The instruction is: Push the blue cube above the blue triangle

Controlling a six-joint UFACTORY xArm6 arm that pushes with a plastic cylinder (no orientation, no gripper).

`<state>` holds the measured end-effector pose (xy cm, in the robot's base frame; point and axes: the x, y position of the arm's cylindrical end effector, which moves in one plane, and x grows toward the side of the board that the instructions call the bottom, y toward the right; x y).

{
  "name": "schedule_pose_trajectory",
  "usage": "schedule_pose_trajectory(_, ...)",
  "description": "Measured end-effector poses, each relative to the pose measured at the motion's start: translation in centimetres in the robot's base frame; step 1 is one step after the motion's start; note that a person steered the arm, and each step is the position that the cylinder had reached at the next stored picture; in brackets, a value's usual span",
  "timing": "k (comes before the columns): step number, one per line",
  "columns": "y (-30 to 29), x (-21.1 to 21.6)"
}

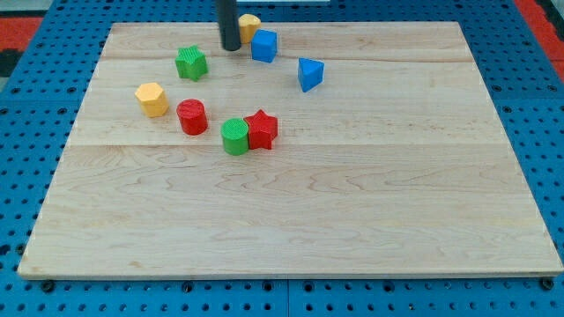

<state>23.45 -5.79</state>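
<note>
The blue cube [264, 45] sits near the view's top, left of centre. The blue triangle [309, 74] lies a little below and to the right of it, apart from it. My tip [230, 47] is the lower end of a dark rod that comes down from the view's top edge. It stands just left of the blue cube, with a small gap between them. A yellow block [250, 24] is partly hidden behind the rod, just above the cube's upper left.
A green star-like block [191, 62] lies left of my tip. A yellow hexagonal block [152, 98] and a red cylinder [192, 116] lie lower left. A green cylinder [234, 136] touches a red star [262, 129]. The wooden board [352, 220] sits on blue pegboard.
</note>
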Motion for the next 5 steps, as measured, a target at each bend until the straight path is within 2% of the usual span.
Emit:
schedule_pose_trajectory(3, 17.9, -0.4)
schedule_pose_trajectory(4, 15.9, 5.6)
schedule_pose_trajectory(5, 15.5, 4.1)
